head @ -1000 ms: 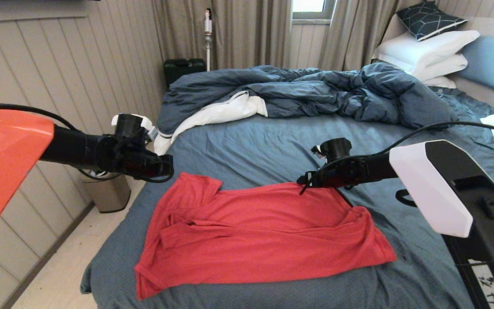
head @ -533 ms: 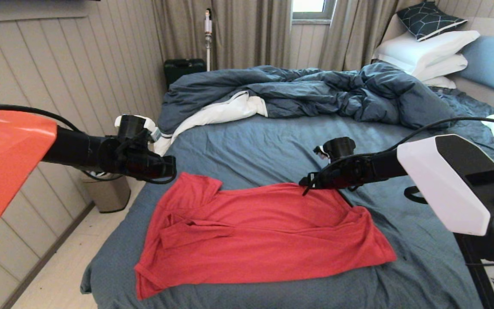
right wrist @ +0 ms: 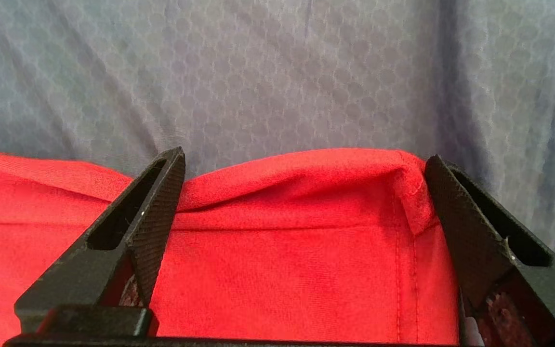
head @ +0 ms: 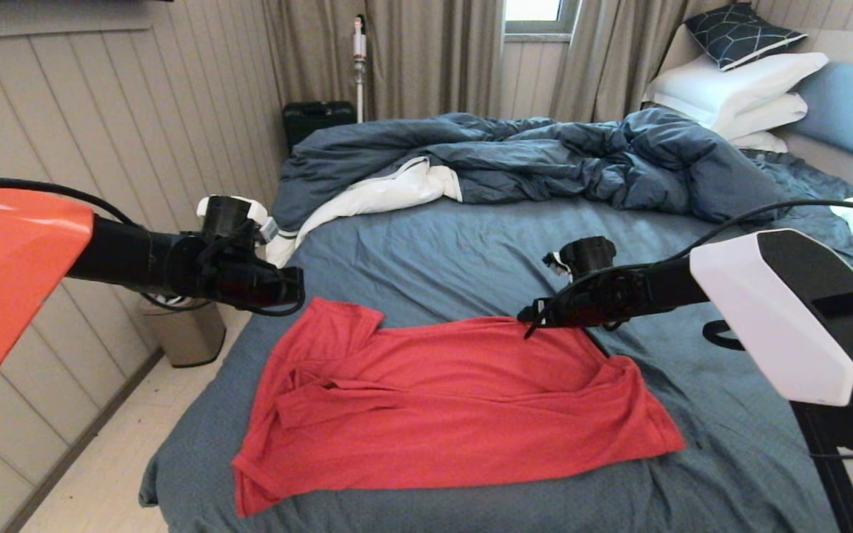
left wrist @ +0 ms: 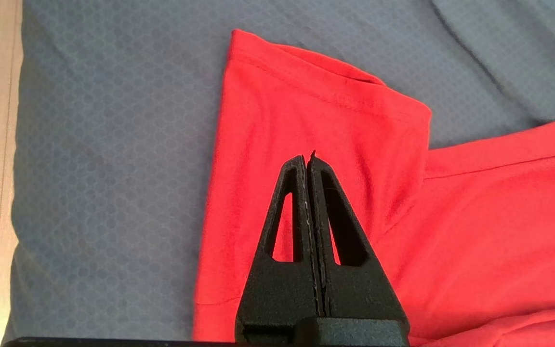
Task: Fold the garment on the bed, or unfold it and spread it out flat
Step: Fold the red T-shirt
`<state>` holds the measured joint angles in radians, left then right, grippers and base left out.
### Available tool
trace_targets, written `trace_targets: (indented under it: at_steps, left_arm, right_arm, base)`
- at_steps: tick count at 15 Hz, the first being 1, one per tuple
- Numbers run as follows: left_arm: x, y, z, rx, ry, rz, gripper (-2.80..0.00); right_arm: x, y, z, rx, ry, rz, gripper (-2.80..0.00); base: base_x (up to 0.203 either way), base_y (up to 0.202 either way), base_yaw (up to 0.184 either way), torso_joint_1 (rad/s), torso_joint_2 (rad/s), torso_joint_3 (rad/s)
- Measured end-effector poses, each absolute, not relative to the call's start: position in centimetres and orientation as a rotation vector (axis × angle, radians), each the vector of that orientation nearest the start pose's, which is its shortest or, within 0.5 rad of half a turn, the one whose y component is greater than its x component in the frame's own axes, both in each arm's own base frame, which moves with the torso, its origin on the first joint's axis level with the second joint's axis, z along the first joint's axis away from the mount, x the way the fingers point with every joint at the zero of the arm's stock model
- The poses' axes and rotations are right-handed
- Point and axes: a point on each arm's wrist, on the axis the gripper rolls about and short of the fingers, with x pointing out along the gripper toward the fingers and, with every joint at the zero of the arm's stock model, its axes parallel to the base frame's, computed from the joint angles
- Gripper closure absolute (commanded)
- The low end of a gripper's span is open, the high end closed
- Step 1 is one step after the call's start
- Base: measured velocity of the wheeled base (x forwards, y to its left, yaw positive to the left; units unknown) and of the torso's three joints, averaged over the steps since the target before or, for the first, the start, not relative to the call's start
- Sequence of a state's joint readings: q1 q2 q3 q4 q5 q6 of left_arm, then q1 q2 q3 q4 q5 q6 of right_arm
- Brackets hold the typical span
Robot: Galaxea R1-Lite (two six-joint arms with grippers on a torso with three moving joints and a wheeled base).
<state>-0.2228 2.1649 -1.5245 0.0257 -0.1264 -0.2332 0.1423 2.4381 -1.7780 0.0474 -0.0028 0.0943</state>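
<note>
A dark green hard case point(head: 317, 118) stands on the floor against the beige curtains point(head: 426, 55), with a white stick vacuum point(head: 359, 63) upright just beside it. A metal waste bin point(head: 184, 333) sits by the panelled wall point(head: 101, 126). High between the curtains is a small window point(head: 534, 15).

The left arm point(head: 138, 259) is black with an orange shell and a cable. The right arm point(head: 641, 292) is black, white-shelled. Fingers point(left wrist: 301, 207) are black, slotted triangles.
</note>
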Motion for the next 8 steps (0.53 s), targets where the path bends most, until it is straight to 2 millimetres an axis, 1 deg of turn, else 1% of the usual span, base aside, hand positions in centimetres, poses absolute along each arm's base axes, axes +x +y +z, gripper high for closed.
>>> trace_targets:
  at_steps: [5,6,8]
  left_arm:
    - [42.16,-10.03,14.12,-0.188,0.706,-0.259,0.0]
    - [42.15,-10.03,14.09,-0.188,0.707,-0.26,0.0]
    - [42.12,-10.02,14.02,-0.187,0.71,-0.259,0.0]
  right_arm:
    - [48.32,6.67,8.02,0.043,0.72,0.099,-2.8]
    - [48.32,6.65,8.0,0.044,0.721,0.099,0.0]
    - [48.32,6.63,8.05,0.044,0.72,0.098,0.0]
  base:
    - [0.0,0.0,0.0,0.0,0.0,0.0]
    - [0.0,0.0,0.0,0.0,0.0,0.0]
    - [0.0,0.0,0.0,0.0,0.0,0.0]
